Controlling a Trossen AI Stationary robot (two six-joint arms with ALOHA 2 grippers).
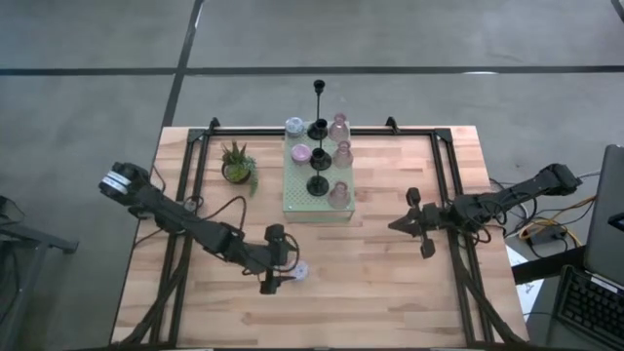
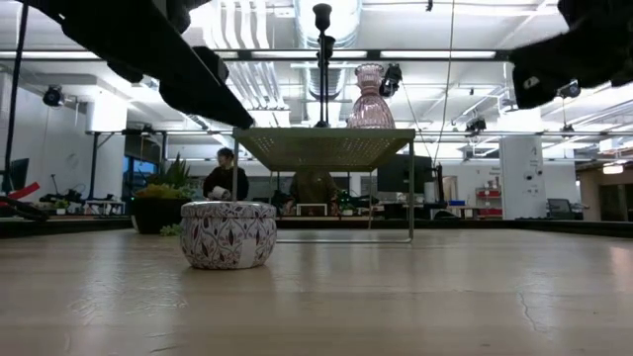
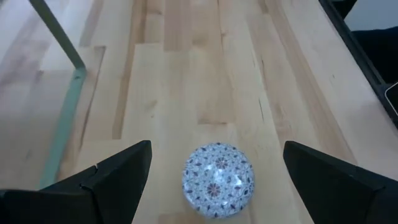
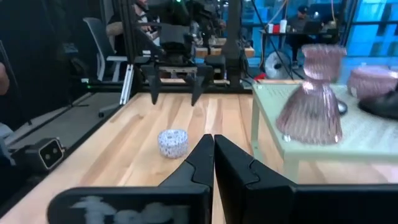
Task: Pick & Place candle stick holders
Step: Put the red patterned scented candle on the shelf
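Evidently poised for a pick: left gripper [image 3: 214, 165] spread wide above the stubby patterned blue holder [image 3: 218, 180] standing alone on the table [image 1: 390, 292], apart from the perforated board [image 1: 297, 200]. Right gripper [image 4: 213, 146] pinched closed, idle right of the board.

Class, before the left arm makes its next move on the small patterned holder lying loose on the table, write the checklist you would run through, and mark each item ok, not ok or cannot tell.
1. Left gripper open: ok, fingers spread wide.
2. Stubby white-and-blue patterned candle holder between those fingers: ok, centred in the left wrist view.
3. Holder upright on the wooden table: ok, it sits flat in the low view.
4. Fingers lowered to holder height: cannot tell.
5. Right gripper out of the way: ok, shut and empty, on the table's right side.
6. Free spot on the pale green perforated board: ok, its near left part is bare.
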